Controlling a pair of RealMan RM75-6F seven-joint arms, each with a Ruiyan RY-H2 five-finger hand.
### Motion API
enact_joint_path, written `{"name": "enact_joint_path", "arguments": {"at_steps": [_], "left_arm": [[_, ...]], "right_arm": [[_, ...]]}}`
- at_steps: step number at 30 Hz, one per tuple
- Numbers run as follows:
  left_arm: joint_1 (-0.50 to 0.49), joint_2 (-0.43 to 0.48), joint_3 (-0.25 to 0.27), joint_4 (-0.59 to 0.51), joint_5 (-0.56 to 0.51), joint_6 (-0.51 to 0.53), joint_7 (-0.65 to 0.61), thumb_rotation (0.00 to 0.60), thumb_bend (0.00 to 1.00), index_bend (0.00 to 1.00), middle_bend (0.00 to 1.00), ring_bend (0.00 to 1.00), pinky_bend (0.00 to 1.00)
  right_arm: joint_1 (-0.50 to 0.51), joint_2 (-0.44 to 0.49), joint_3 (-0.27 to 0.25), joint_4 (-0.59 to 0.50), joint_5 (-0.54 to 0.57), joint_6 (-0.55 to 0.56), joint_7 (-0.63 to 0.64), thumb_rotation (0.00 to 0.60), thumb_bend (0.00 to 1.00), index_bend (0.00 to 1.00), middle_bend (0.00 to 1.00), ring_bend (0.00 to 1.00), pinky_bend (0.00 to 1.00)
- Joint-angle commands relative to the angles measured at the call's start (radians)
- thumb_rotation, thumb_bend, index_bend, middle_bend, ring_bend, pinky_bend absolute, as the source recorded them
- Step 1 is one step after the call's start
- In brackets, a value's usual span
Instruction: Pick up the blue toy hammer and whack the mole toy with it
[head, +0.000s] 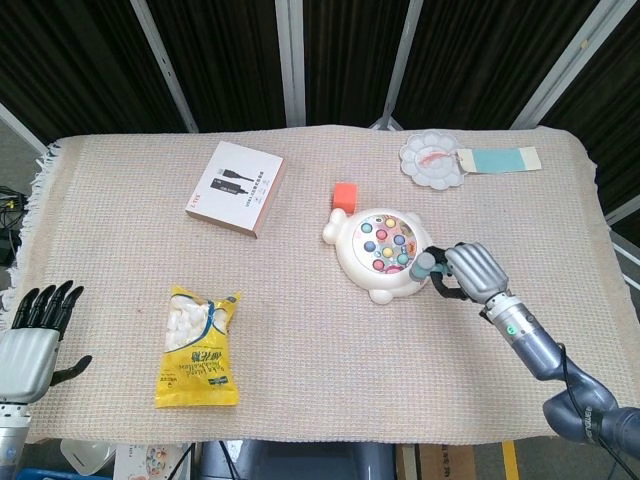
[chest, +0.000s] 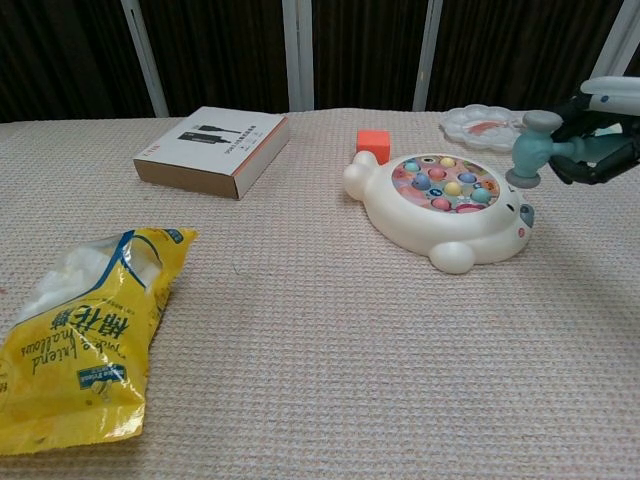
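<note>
Gripping the blue toy hammer (chest: 527, 148) by its short handle, the right hand (head: 478, 272) has its fingers wrapped closed around it, and the head hangs just above the near right edge of the mole toy (head: 386, 253). The hammer looks like light, hollow, stiff plastic, so a firm hold low on the handle should suit a gentle tap; too loose and it may twist. The left hand (head: 30, 342) hovers near the table's corner, fingers spread, holding nothing.
</note>
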Motion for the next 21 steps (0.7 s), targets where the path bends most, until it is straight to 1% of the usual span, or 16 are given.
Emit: {"name": "enact_joint_path", "arguments": {"at_steps": [1, 5, 12, 21], "left_arm": [[-0.004, -0.003, -0.002, 0.007, -0.008, -0.009, -0.006, 0.600, 0.15, 0.00, 0.00, 0.00, 0.00], [-0.011, -0.005, -0.004, 0.019, -0.024, -0.027, -0.019, 0.600, 0.15, 0.00, 0.00, 0.00, 0.00], [-0.019, -0.008, -0.009, 0.037, -0.043, -0.043, -0.035, 0.600, 0.15, 0.00, 0.00, 0.00, 0.00], [-0.025, -0.012, -0.011, 0.047, -0.055, -0.052, -0.042, 0.600, 0.15, 0.00, 0.00, 0.00, 0.00]], "right_arm": [[0.074, -0.015, 0.043, -0.024, 0.068, -0.082, -0.117, 0.600, 0.98, 1.00, 0.84, 0.69, 0.46], [0.127, -0.049, 0.059, -0.009, 0.135, -0.145, -0.225, 0.600, 0.98, 1.00, 0.84, 0.69, 0.46], [0.188, -0.096, 0.062, 0.036, 0.248, -0.214, -0.371, 0.600, 0.99, 1.00, 0.85, 0.69, 0.46], [0.201, -0.087, 0.055, 0.043, 0.336, -0.220, -0.441, 0.600, 0.99, 1.00, 0.85, 0.69, 0.46]]}}
